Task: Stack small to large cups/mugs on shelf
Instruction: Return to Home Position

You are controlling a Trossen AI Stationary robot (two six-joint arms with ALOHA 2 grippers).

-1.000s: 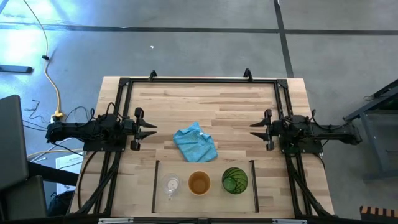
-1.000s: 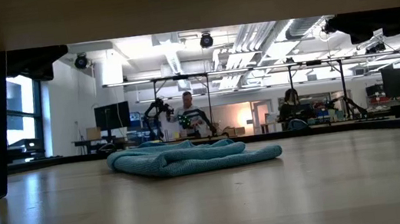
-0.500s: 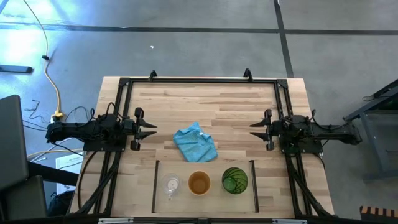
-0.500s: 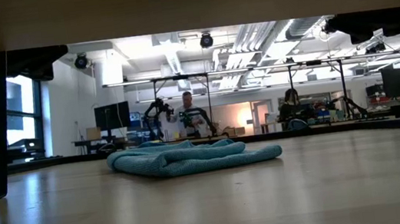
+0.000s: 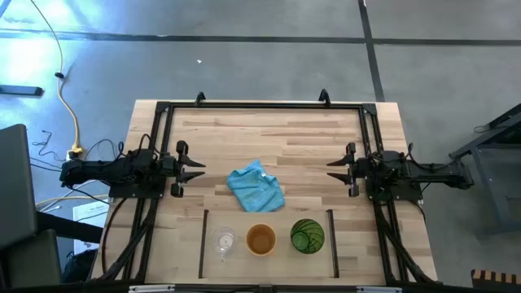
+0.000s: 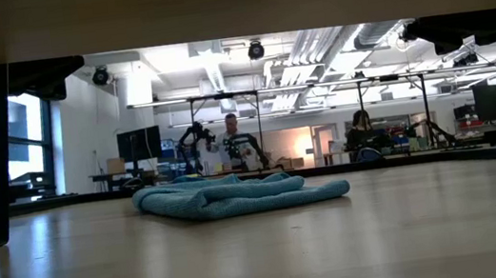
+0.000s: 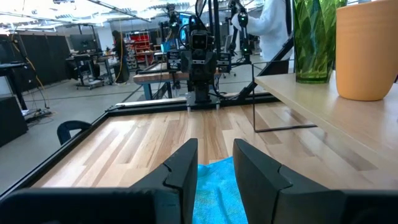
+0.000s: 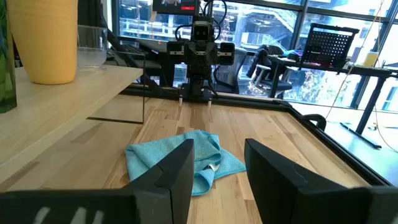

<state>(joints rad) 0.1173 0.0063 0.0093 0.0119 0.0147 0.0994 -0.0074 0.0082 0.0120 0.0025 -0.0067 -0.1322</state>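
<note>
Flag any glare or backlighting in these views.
High view: bright glare on the floor upper left, table evenly lit. Low view: bright room backlights the cloth. Right wrist view: windows backlight the left arm. Left wrist view: bright ceiling lights at the top, glare on the table at left.

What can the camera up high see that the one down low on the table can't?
Only the high view shows the three cups in a row on the shelf: the clear glass, the orange cup and the green tumbler. It also shows the left gripper and right gripper, both open, at the table's sides. Only the low view shows the room behind, with people far off. Both show the blue cloth on the wooden table.
</note>
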